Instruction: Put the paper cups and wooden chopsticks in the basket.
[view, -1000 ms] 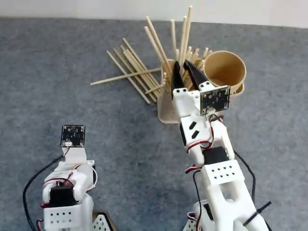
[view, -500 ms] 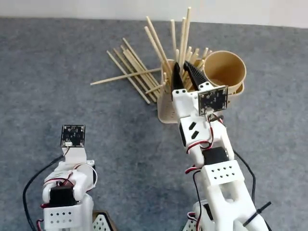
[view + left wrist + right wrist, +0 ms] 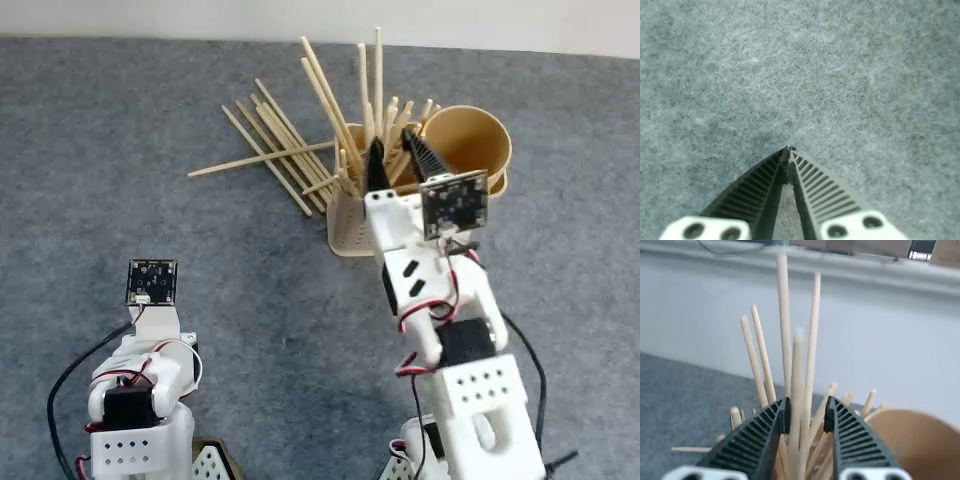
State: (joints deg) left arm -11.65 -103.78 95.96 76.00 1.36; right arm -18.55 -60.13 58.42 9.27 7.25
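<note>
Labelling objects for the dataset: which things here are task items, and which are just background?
Job: basket; paper cup; chopsticks standing in it; loose chopsticks beside it; right gripper.
Other: grey mat; left gripper, parked.

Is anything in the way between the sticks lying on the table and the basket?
Nothing lies between them: the loose chopsticks rest on the carpet right beside the basket. But the right gripper sits over the basket among the upright chopsticks already in it, so the opening is crowded.

Grey felt-like table cover [image 3: 100, 150] under even light, plain white wall [image 3: 900, 340] behind.
</note>
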